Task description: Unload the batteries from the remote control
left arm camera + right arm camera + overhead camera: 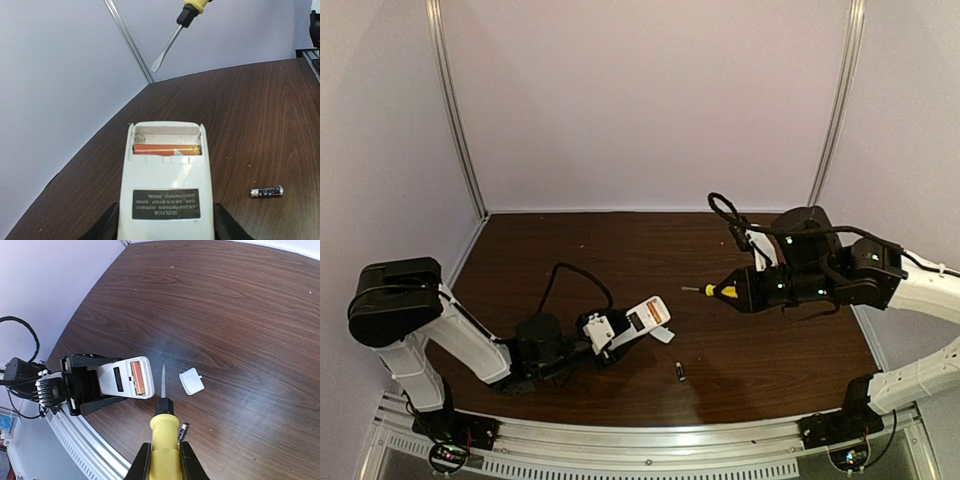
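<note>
The remote control (167, 185) is a white bar turned back-side up, with a dark printed label across its middle and its battery compartment uncovered at the far end. An orange battery (166, 149) lies crosswise in the nearer slot, and the slot beyond it shows bare white plastic. The left fingers (106, 226) are partly spread and clamp the remote by its long sides near the label end. They hold it low over the front left of the dark wood surface (570, 250), the open end pointing toward the right arm.

A dark battery (267, 192) with a pale end lies on the surface just to the right of the remote. A small white cover piece (192, 381) lies flat near the remote's open end.

The right fingers (141, 460) are closed tight on the yellow handle of a screwdriver (162, 410). Its blade points at the remote and its tip hangs in the air, apart from the compartment.
</note>
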